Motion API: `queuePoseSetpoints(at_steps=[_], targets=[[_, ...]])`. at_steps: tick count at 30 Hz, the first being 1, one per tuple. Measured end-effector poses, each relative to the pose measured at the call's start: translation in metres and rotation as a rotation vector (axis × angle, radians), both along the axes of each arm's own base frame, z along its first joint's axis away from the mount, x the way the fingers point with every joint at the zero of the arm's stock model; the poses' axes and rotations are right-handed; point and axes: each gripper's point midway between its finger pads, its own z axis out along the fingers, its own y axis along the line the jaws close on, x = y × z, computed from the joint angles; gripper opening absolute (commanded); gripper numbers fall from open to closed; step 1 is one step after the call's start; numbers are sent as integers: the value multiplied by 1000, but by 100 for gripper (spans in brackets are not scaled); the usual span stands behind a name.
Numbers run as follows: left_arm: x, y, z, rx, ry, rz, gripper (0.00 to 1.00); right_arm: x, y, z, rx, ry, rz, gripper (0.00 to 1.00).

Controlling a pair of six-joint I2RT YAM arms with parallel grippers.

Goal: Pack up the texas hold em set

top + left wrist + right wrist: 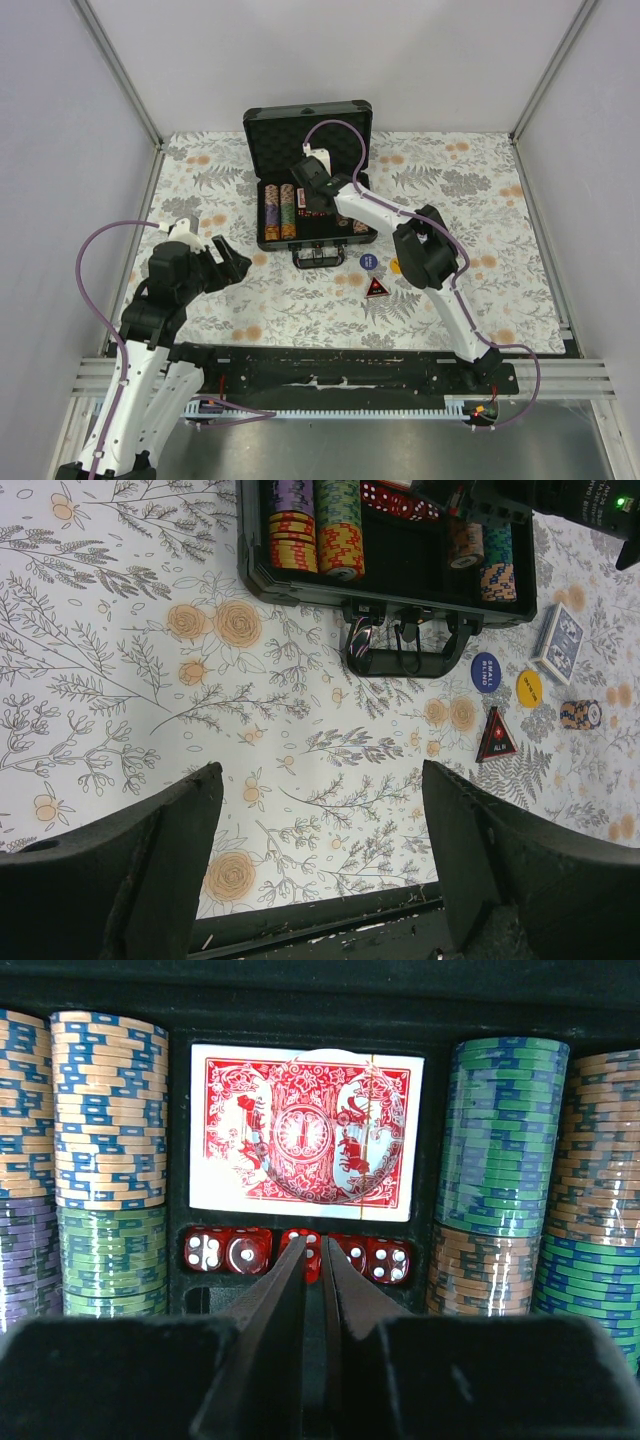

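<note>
Red dice lie in a row just ahead of the right jaws, which are almost together inside the briefcase. The left jaws stand wide apart over the flowered surface, with the briefcase edge well ahead.

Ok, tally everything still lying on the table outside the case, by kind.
Round: 2, the blue button and the yellow button
Triangular marker: 1
Blue card deck: 1
Small chip stack: 1
Total: 5
</note>
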Motion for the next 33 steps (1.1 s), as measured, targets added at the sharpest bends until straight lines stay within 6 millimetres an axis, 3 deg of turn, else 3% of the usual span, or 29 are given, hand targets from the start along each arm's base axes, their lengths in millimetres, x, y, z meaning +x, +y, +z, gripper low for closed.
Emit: queuePoseSetpoints(at_steps=[8, 18, 33], targets=[[0, 0, 0, 0, 0, 0, 86, 0, 1, 7, 13, -6, 5, 17], [0, 0, 0, 0, 0, 0, 86, -9, -2, -3, 4, 27, 16, 17], [0, 0, 0, 0, 0, 0, 86, -1, 4, -3, 11, 14, 16, 17]])
